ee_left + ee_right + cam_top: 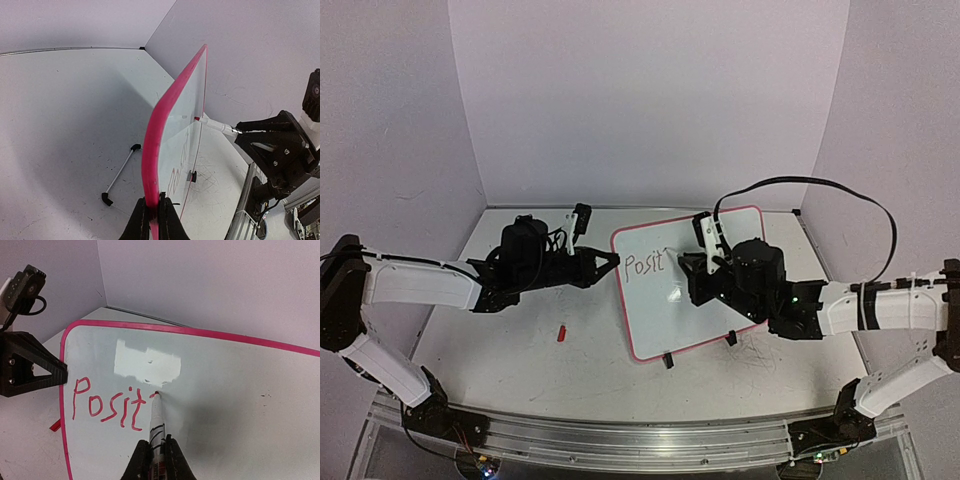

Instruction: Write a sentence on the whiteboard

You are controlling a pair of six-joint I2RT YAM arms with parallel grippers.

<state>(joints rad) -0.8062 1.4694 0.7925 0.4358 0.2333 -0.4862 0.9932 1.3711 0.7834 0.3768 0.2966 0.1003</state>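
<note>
Both left jaws clamp the whiteboard (152,145) rim, right jaws a marker (156,422).

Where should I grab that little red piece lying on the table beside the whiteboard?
Pinch the red piece across its narrow middle, coming straight down from above: it lies flat and elongated, apart from the whiteboard.

The whiteboard (658,322), glossy white with a thin pink-red frame and rounded corners, lies just right of the middle of the table (520,345). It is turned slightly askew, with two black clip feet (668,360) on its near edge. The sentence (644,264) reads only "Posit", in thin red letters at the board's upper left.
</note>
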